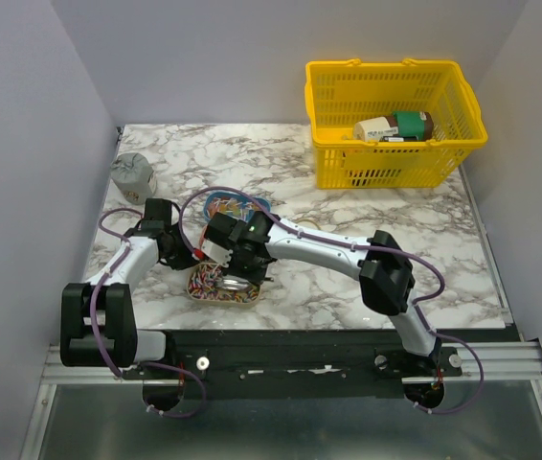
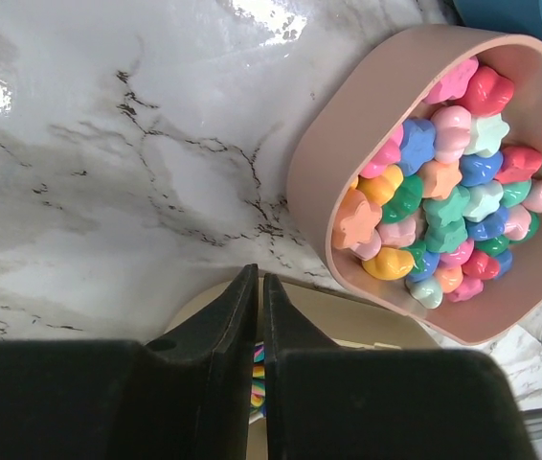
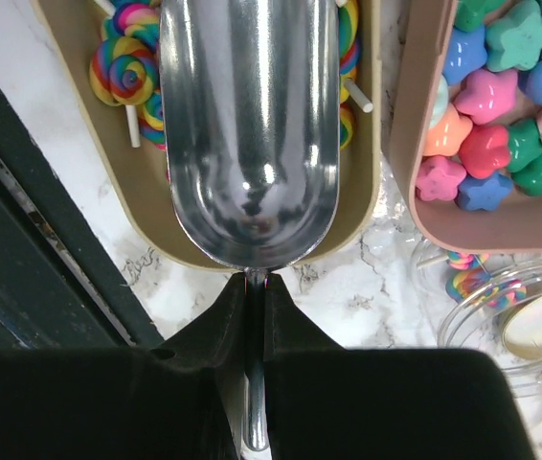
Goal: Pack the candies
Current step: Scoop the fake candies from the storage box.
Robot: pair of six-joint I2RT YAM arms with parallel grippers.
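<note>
Marble table [image 1: 424,240]: right fingers [image 3: 204,335] reach leftward pinching scoop [image 3: 252,125] handle; left fingers [image 2: 223,326] angle down, pressed together.

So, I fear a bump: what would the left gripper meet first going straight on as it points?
Likely the beige tray of lollipops; the pink bowl of candies sits off to one side. Depth is unclear.

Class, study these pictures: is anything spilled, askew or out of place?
Nothing stands out. The star candies sit inside the pink tray, the lollipops inside the beige tray, and none lie on the marble table.
</note>
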